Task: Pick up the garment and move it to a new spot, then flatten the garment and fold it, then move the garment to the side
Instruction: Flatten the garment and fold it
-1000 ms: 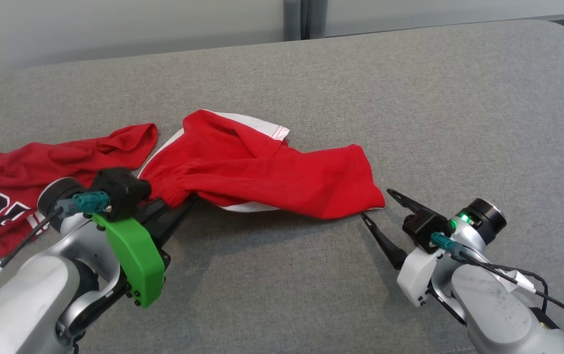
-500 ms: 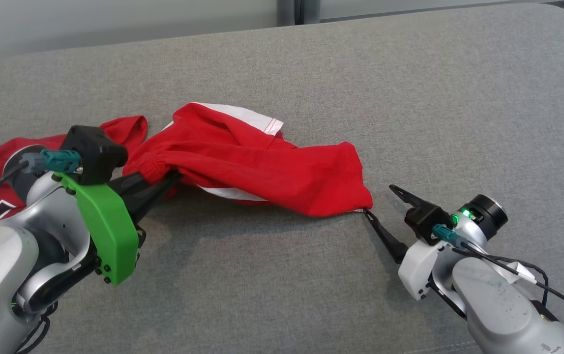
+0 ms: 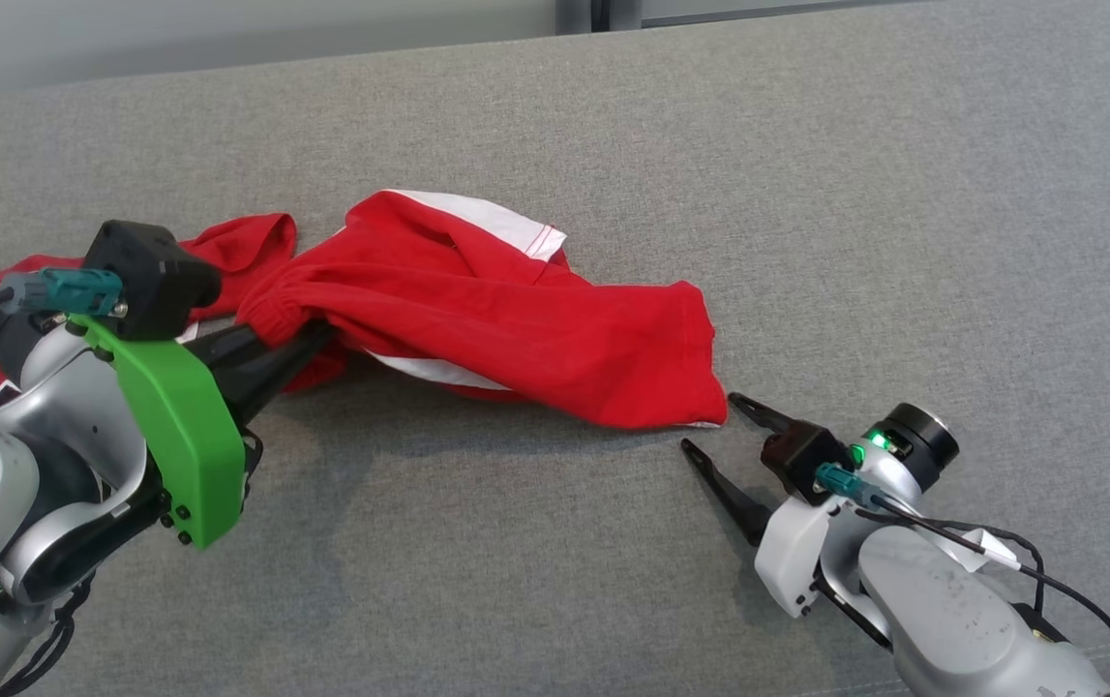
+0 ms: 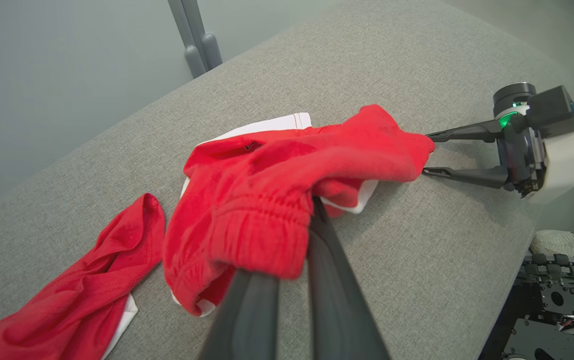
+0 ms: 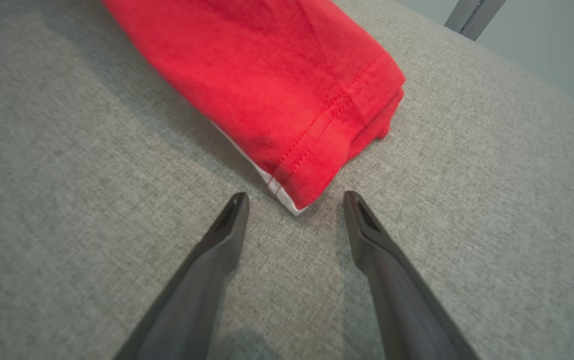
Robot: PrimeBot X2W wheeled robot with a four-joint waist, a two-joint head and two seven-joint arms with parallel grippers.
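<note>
At the far left a red jersey (image 3: 245, 240) with dark lettering lies crumpled on the grey surface (image 3: 806, 194), partly hidden behind the left arm and its green cover.

Just to its right, the left pincer (image 3: 301, 341) is clamped tight on the shorts (image 3: 516, 329), its two dark fingers pinching the gathered elastic waistband. The left wrist view shows the bunched red cloth spilling over both fingers.

From that grip the shorts stretch rightward across the middle of the surface, rumpled rather than flat. A white panel shows along their far edge and a white strip peeks out underneath on the near side. They lie just beside the jersey's sleeve; I cannot tell whether the two touch.

The shorts end at a stitched leg hem. At its near corner sits the right pincer (image 3: 709, 422), spread wide and gripping nothing, its fingers low over the surface and pointing at the cloth. In the right wrist view the hem's corner, with a sliver of white, pokes in between the two fingertips. Whether either tip touches the cloth I cannot tell.
</note>
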